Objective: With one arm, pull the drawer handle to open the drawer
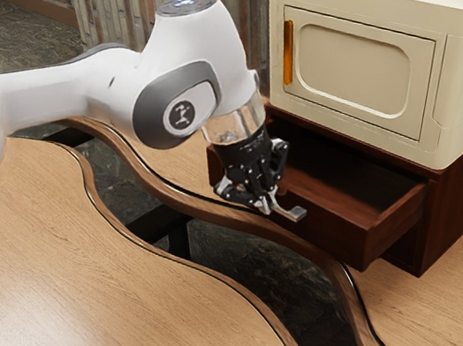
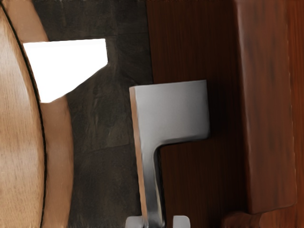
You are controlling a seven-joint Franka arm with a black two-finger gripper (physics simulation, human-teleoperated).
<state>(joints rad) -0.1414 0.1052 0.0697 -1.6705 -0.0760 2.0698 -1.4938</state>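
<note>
Drawer (image 1: 320, 227): Out, and clearly so! Jutting from the dark wood cabinet (image 1: 461, 209), baring a shadowed inside and one side wall.
Handle (image 1: 290, 210): Right there on the drawer front, jutting outward, flat metal, bent into an angle, reaching in between the fingertips (image 2: 181, 222).
Pincer (image 2: 158, 222): Down at the handle, parted just a little wider than the metal bar. Straddling it, with a thin gap along one side, so not clamped from both sides by the look of it.
Arm (image 1: 56, 97): Stretched low across the tabletop (image 1: 432, 307), bent down to the drawer front.
Cream box (image 1: 357, 70): Sitting on top of the cabinet, closed in front, no part of this pull.
Done: Handle reached, drawer opened partway. Most of the job in hand, at a guess!
Left: Perhaps a further straight pull outward, if wanted fuller; impossible to tell from here how much travel remains.
Watch for: Slipping along the bar with so loose a hold, or dragging sideways and binding the drawer in the cabinet.
</note>
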